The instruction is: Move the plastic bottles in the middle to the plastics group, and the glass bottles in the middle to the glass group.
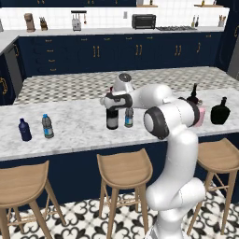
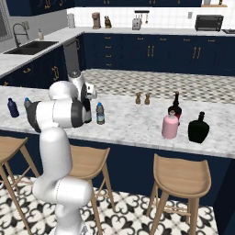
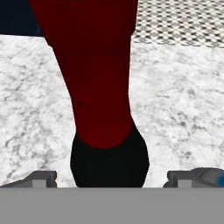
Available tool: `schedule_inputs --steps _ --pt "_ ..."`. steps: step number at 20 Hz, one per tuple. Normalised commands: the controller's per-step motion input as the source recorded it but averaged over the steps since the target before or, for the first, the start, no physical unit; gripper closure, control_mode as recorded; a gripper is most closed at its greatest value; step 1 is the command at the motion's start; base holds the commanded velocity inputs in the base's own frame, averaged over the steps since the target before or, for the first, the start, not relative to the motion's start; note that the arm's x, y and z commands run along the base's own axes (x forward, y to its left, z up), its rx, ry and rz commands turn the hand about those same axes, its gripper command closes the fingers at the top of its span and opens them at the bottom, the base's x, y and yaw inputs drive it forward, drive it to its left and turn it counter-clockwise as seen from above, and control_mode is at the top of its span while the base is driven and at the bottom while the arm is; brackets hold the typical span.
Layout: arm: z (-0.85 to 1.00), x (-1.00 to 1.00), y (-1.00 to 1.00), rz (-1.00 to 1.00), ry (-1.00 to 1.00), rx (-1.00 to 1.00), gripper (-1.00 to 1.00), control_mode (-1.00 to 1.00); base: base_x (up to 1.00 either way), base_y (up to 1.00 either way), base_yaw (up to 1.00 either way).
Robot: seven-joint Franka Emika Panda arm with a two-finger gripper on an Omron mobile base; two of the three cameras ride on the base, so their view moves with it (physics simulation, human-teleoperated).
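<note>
My gripper (image 1: 113,107) is open over the top of the tall dark wine bottle (image 1: 112,120) in the middle of the counter. In the hand view its red neck (image 3: 94,65) and dark shoulder rise between the fingertips (image 3: 41,178), with a gap on each side. The small water bottle (image 1: 129,117) with a blue cap stands just right of it, also (image 2: 100,114). The pale-pink bottle (image 2: 170,125) stands further right. The plastics group is at the left: a dark-blue bottle (image 1: 24,130) and a water bottle (image 1: 47,126). The glass group is at the right: a black flask (image 2: 198,128) and a slim-necked bottle (image 2: 176,106).
The marble counter (image 1: 74,126) runs across the view, with three wooden stools (image 1: 125,169) along its near side. Two small shakers (image 2: 142,98) stand toward the counter's far edge. My arm crosses in front of the pink bottle in the left base view.
</note>
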Motion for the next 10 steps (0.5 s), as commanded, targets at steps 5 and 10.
schedule_inputs --steps 5,10 --pt "-0.06 0.03 0.03 0.0 0.0 0.0 -1.0 -1.0 0.0 0.0 0.0" --pt "-0.12 0.1 0.05 0.0 0.0 0.0 -1.0 -1.0 0.0 0.0 0.0"
